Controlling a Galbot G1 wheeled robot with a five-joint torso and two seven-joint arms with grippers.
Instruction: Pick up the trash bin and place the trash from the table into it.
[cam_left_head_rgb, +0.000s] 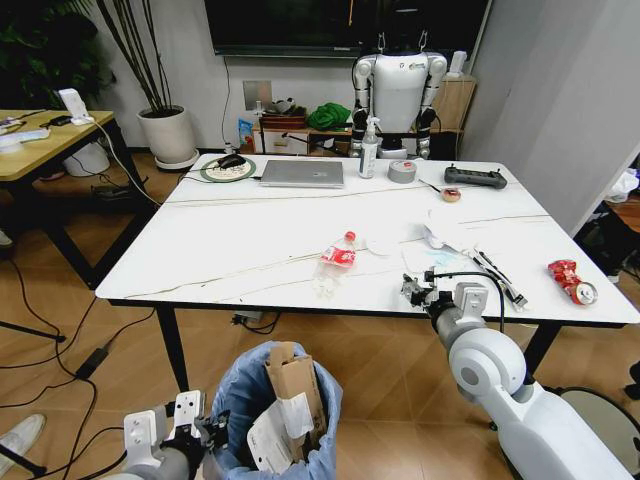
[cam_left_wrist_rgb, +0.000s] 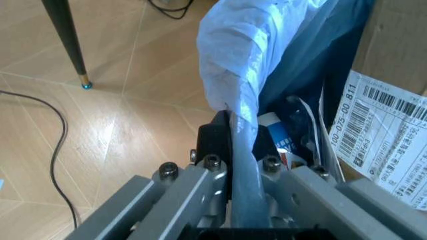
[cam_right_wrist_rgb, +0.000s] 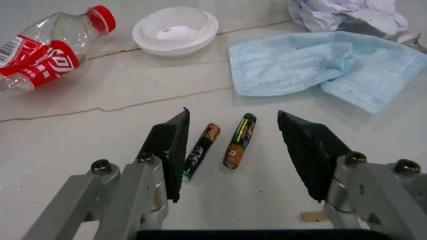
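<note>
The table (cam_left_head_rgb: 250, 240) is not yet cleared: a crushed bottle (cam_left_head_rgb: 338, 258), a red can (cam_left_head_rgb: 572, 281), a face mask (cam_right_wrist_rgb: 313, 65) and 2 batteries (cam_right_wrist_rgb: 239, 140) are left on it. The trash bin (cam_left_head_rgb: 240, 400) is held below the near edge, cardboard (cam_left_head_rgb: 292, 385) already inside, its rim clamped by the left gripper (cam_left_wrist_rgb: 230, 150). The right gripper (cam_right_wrist_rgb: 230, 150) is spread wide around the batteries, nothing grasped
</note>
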